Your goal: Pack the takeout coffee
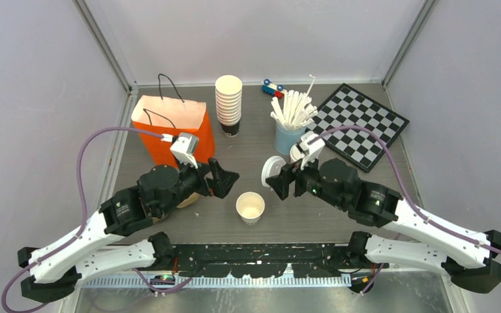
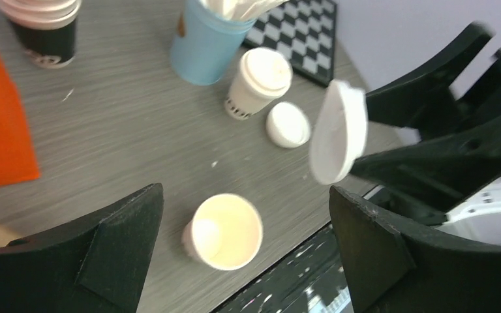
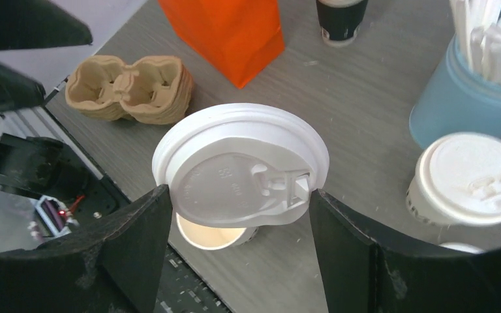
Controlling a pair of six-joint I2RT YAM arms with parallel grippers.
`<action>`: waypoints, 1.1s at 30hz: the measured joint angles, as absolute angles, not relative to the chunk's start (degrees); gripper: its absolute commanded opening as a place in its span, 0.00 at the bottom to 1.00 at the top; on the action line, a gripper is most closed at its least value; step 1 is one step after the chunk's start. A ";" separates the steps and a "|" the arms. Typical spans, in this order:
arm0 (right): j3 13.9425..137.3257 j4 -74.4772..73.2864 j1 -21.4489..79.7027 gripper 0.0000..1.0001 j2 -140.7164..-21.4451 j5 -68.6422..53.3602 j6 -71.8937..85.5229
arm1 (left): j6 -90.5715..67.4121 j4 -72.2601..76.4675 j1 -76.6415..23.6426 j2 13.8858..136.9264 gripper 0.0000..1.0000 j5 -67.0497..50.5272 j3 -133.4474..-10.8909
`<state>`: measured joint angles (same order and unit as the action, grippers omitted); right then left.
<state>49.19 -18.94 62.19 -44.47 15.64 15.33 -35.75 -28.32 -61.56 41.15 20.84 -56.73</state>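
Close to the near edge of the table [image 1: 215, 225], one lidless white paper cup [image 1: 250, 207] stands upright on bare grey wood-grain, with open room on either side. The left gripper [image 2: 244, 192] hangs above it, jaws spread wide and holding nothing. Just to the right, the right gripper [image 3: 241, 195] clamps one white sip lid [image 3: 235, 163] by its rim. The lid is tipped on edge, off the table, near the open cup but apart from it.

One brown pulp cup carrier [image 3: 130, 88], two wells showing, lies by the left arm near the orange paper bag [image 1: 176, 127], which stands at the table's left edge. Behind the right gripper the second white cup [image 3: 466, 179] stands with its lid on, just beside one light-blue cup of white sticks [image 1: 287, 138]. One loose white lid [image 2: 288, 124] lies flat just beside that lidded cup.

Farther back are one tall stack of cream cups [image 1: 228, 98], one chessboard [image 1: 360, 124] reaching toward the right edge, and one toy car [image 1: 273, 87] by the far edge. Walls close in three sides.
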 measured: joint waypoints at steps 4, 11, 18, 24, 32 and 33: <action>58.65 -30.37 62.19 0.70 -51.94 16.23 23.88 | -34.11 -34.33 -60.64 37.32 1.00 21.82 -55.02; 67.42 -45.41 62.83 0.70 -63.00 16.25 34.22 | -34.52 -41.89 -59.42 31.24 0.98 21.50 -52.42; 76.18 -53.01 65.71 0.71 -75.50 16.19 39.48 | -34.83 -45.01 -59.33 22.65 0.94 19.42 -48.38; 84.68 -59.02 67.40 0.73 -86.59 15.18 40.80 | -33.82 -47.00 -59.31 14.61 0.93 20.53 -46.98; 92.97 -66.57 67.44 0.74 -95.74 11.84 40.56 | -32.47 -48.10 -59.27 10.52 0.92 21.54 -43.94; 93.62 -67.09 67.44 0.74 -96.57 11.38 40.42 | -32.38 -48.16 -59.27 10.50 0.92 21.61 -43.77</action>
<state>93.62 -67.09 67.44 -96.57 11.38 40.42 -32.38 -48.16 -59.27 10.50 21.61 -43.77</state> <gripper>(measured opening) 0.764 0.927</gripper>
